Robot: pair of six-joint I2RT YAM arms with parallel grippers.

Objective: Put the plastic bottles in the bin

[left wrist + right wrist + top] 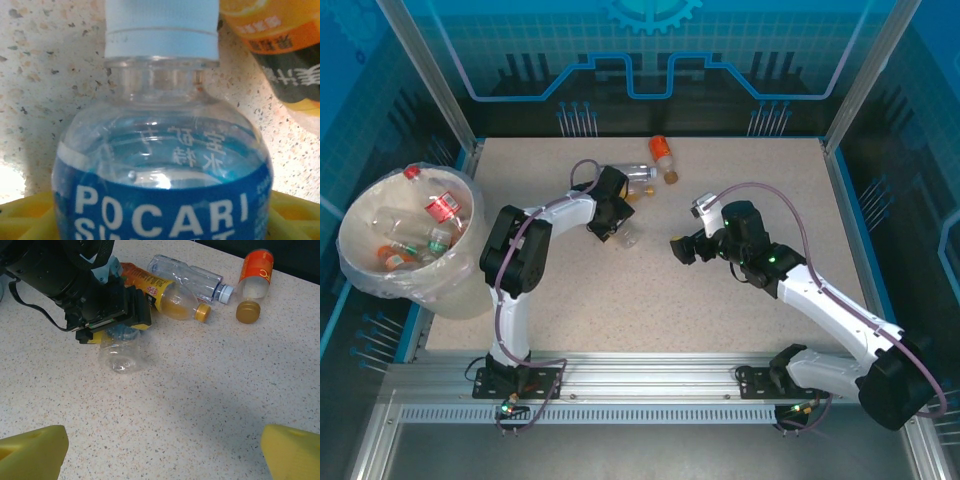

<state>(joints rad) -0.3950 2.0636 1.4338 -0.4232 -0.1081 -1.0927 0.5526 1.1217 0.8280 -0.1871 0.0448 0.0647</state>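
We see the speckled counter [650,300] with the bin [455,295] at its left edge, several bottles [442,208] already inside it. Our left hand [613,228] is down mid-counter over a lying Pocari bottle [165,165], yellow fingers [25,217] on either side of it; we cannot tell whether they press on it. Our right hand [682,248] hovers to the right, spread wide, holding nothing. Just beyond the left hand lie an orange bottle [160,292], a clear bottle [187,275] and a red bottle [255,272].
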